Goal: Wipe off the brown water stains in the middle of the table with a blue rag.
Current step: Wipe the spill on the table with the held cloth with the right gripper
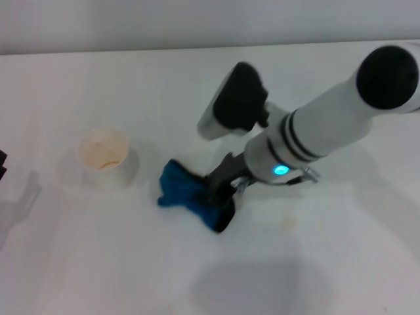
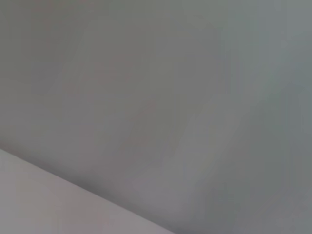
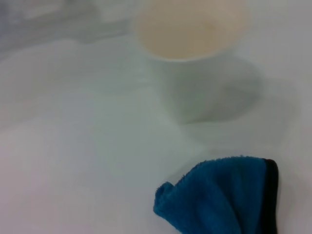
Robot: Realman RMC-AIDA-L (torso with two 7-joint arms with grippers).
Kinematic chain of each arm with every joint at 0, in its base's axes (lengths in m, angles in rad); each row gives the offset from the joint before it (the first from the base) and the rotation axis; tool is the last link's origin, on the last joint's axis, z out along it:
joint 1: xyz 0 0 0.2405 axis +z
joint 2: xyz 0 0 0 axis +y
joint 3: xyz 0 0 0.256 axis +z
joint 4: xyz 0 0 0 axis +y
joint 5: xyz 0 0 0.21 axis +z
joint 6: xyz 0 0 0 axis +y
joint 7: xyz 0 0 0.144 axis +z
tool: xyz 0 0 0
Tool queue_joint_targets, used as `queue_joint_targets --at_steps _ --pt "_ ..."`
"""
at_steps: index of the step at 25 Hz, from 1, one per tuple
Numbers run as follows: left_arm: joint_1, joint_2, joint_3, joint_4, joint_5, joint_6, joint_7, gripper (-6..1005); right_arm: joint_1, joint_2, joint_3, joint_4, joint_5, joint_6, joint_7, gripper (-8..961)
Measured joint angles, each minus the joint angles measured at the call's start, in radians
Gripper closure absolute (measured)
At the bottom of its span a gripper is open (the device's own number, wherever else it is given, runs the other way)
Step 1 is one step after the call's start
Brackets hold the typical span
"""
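The small bright blue soft rag with black edge trim [image 1: 187, 192] lies bunched on the large plain white smooth table [image 1: 98, 262], pinched at its near end by the right gripper [image 1: 223, 193], whose dark jaws are clamped together on the cloth. The bulk of the cloth spreads from the jaws toward the robot's left. On the other side of the jaws, near them, a faint pale tan smudge of brown water stain [image 1: 289, 224] marks the table. Beyond the rag's free end, well apart from the jaws, stands a white paper cup with brownish residue inside [image 1: 105, 156]. The left gripper is out of sight.
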Motion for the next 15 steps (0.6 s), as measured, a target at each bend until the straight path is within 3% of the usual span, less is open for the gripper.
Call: queue_joint_targets --at_steps 15 --pt "0.000 0.002 0.000 -0.003 -0.002 0.006 0.000 134 -0.066 -0.009 0.396 0.018 -0.407 0.021 -0.004 839"
